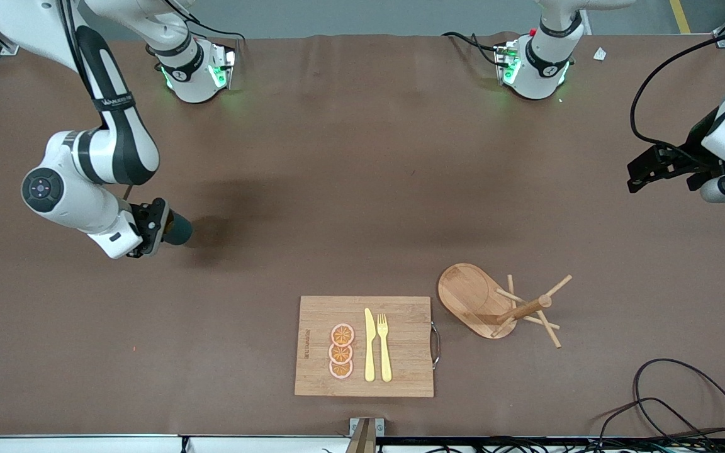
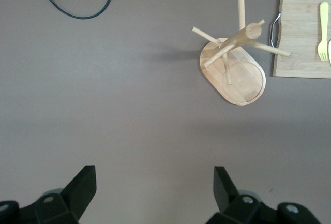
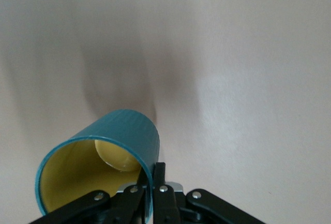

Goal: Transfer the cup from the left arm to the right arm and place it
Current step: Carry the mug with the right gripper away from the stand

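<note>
Cup: your right gripper (image 3: 150,189) has fingers clamped on the cup (image 1: 177,229) rim, mouth toward the wrist, above the desk (image 1: 362,189).
Left gripper (image 2: 155,182): fingers spread, empty, waiting.
Placement: bare desk beneath the cup, stand at 4 o'clock.

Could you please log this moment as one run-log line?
right gripper: jaws shut on cup rim | left gripper: open, waiting | handover: not done

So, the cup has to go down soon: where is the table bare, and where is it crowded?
The right gripper holds the cup by its rim over bare table at its arm's end. The stretch from there to the open, waiting left gripper is also bare. Crowded: cutting board and peg stand, nearer the camera.
</note>
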Robot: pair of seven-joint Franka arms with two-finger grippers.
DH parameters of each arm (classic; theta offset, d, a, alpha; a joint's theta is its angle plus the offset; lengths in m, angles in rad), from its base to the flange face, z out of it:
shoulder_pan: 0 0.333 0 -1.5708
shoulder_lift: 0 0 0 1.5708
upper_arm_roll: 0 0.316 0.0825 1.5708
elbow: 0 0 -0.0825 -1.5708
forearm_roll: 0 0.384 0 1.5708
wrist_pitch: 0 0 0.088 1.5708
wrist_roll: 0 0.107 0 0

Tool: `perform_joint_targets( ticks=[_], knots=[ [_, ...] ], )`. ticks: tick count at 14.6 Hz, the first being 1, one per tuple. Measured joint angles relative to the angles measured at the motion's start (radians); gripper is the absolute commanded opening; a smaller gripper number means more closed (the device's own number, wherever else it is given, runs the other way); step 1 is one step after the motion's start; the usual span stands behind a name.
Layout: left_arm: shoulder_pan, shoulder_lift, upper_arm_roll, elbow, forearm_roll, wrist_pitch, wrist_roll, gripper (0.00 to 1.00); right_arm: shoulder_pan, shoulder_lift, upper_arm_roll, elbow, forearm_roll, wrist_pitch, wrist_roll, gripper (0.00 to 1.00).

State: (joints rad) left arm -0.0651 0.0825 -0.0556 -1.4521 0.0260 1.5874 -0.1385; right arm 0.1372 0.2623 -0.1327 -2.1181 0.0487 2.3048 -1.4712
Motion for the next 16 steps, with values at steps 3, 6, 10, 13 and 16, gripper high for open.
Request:
perform_joint_targets(
  ticks=[3,6,10,13,16],
  knots=[
    [0.0,0.001,0.0,0.006,0.0,0.0,0.0,1.0,-0.062,0.003,0.0,-0.027,-0.024,0.07,-0.104,0.02],
    [0.005,0.002,0.003,0.006,0.0,0.0,0.0,1.0,-0.096,0.004,0.0,-0.03,-0.09,0.111,-0.127,0.02],
    [0.014,0.002,0.006,0.006,-0.001,0.0,0.0,1.0,-0.109,0.009,0.0,-0.065,-0.109,0.167,-0.13,0.02],
    [0.014,0.002,0.006,0.006,-0.001,0.0,0.0,1.0,-0.109,0.019,0.003,-0.101,-0.11,0.221,-0.13,0.02],
    [0.013,0.002,0.006,0.006,-0.001,0.0,0.0,1.0,-0.109,0.023,0.004,-0.115,-0.11,0.25,-0.13,0.02]
  ],
)
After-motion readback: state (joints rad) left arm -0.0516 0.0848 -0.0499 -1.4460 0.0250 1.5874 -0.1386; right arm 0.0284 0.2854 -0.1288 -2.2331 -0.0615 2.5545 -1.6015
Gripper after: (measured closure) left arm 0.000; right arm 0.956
